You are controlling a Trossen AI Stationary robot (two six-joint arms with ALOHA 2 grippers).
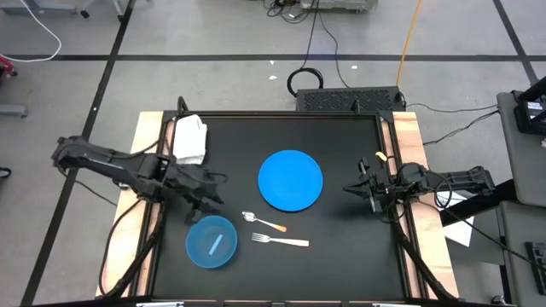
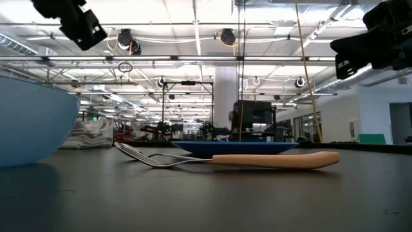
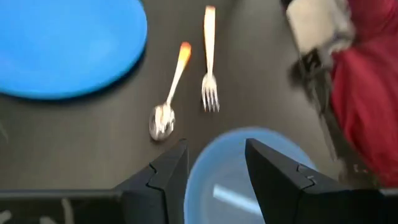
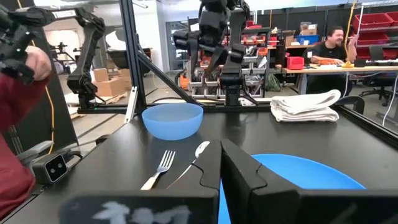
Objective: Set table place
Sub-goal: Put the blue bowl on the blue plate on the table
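On the black table (image 1: 341, 247) lie a blue plate (image 1: 290, 179) in the middle, a blue bowl (image 1: 212, 241) at the near left, a spoon (image 1: 263, 222) and a fork (image 1: 280, 241) with pale handles between them, and a folded white cloth (image 1: 189, 139) at the far left. My left gripper (image 1: 213, 194) is open and empty, raised just beyond the bowl's far rim (image 3: 217, 140); the low view shows it high above the table (image 2: 71, 22). My right gripper (image 1: 345, 188) is shut and empty at the table's right side, pointing at the plate (image 4: 298, 171).
Light wooden strips (image 1: 408, 136) run along the table's left and right sides. A person's red sleeve (image 4: 18, 137) shows beyond the table's near-left side, and another person sits in the room behind (image 4: 329, 43). Bare tabletop lies near the right front corner.
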